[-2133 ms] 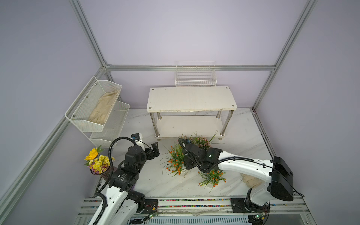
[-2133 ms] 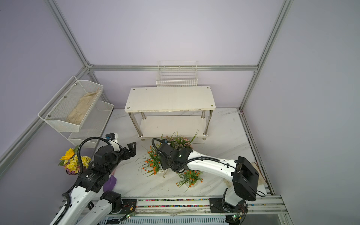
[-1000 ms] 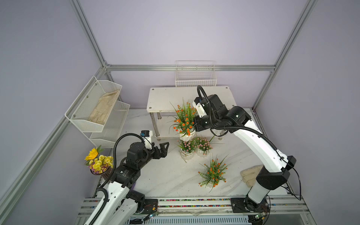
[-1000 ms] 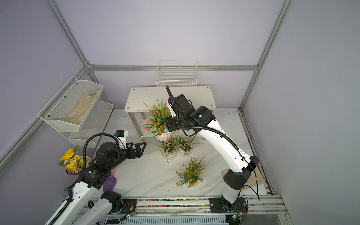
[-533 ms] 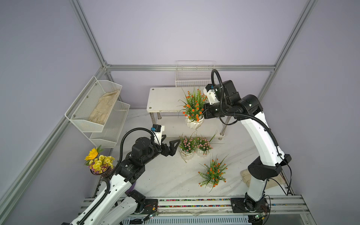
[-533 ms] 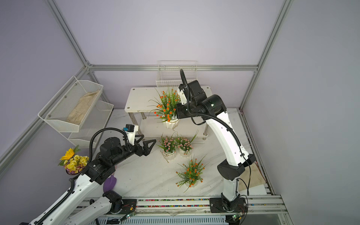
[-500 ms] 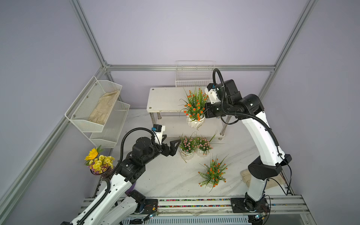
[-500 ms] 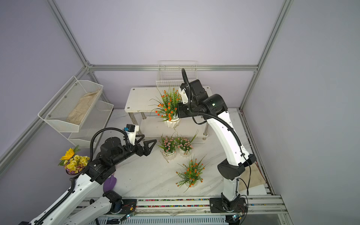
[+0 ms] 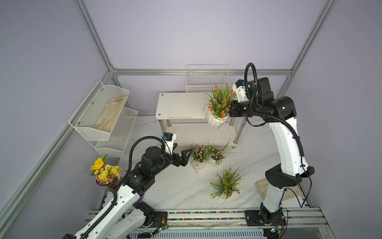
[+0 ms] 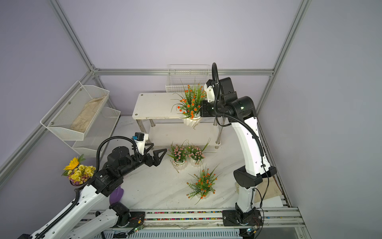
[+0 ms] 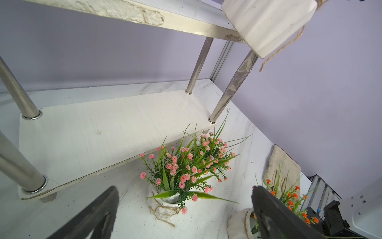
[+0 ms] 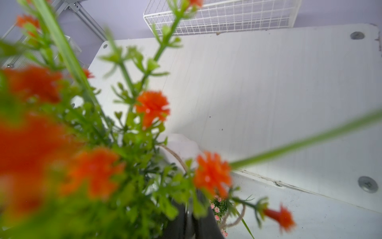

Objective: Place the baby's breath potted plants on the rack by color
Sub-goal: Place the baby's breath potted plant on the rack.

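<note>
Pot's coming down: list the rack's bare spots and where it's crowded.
Top board: bare from its left end to the carried orange plant at the right front edge. Lower board: bare between its legs. Crowded: tabletop before the rack, two pink plants side by side, open left claw beside them.

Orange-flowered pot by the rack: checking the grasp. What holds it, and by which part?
The right gripper holds the orange-flowered pot near its rim, among the leaves; exact contact is hidden. The left gripper holds nothing.

Blurred orange blooms (image 12: pixel 37 132) hide how the right gripper (image 12: pixel 194 224) seemingly clamps the pot (image 12: pixel 182 143).
</note>
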{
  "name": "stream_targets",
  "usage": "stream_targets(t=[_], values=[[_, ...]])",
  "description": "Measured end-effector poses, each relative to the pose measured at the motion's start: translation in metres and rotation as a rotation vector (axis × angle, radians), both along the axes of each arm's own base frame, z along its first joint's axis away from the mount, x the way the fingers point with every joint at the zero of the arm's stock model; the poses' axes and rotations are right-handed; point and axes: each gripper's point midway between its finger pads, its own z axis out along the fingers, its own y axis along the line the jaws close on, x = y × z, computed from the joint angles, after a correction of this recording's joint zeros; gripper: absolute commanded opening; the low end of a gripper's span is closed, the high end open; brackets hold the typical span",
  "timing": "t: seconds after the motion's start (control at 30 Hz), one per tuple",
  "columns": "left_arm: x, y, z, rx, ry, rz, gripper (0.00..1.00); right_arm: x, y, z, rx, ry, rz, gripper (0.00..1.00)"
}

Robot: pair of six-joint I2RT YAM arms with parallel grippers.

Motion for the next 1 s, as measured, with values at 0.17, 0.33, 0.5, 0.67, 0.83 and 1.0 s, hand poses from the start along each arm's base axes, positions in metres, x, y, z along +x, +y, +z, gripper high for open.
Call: stream_targets(t=[0.17,0.33,0.5,0.67,0.83,1.0], values=[[-0.002,0.001,0.004,-0.006,-0.011,0.004,1.00,0.009,-0.018,0.005,0.011,-0.018,-0.046,0.00],[-0.003,0.001,0.004,-0.007,-0.011,0.002,1.00,0.016,-0.030,0.015,0.027,-0.053,-0.083,0.00],[-0.004,0.000,0.005,-0.010,-0.013,0.001,1.00,0.025,-0.038,0.025,0.047,-0.100,-0.121,0.00],[-0.006,0.001,0.008,-0.021,-0.018,0.000,1.00,0.034,-0.043,0.033,0.059,-0.139,-0.156,0.00],[-0.007,0.001,0.011,-0.026,-0.027,0.001,1.00,0.040,-0.048,0.036,0.060,-0.160,-0.182,0.00],[-0.008,-0.001,0.011,-0.033,-0.023,-0.004,1.00,0.045,-0.053,0.034,0.058,-0.160,-0.199,0.00]])
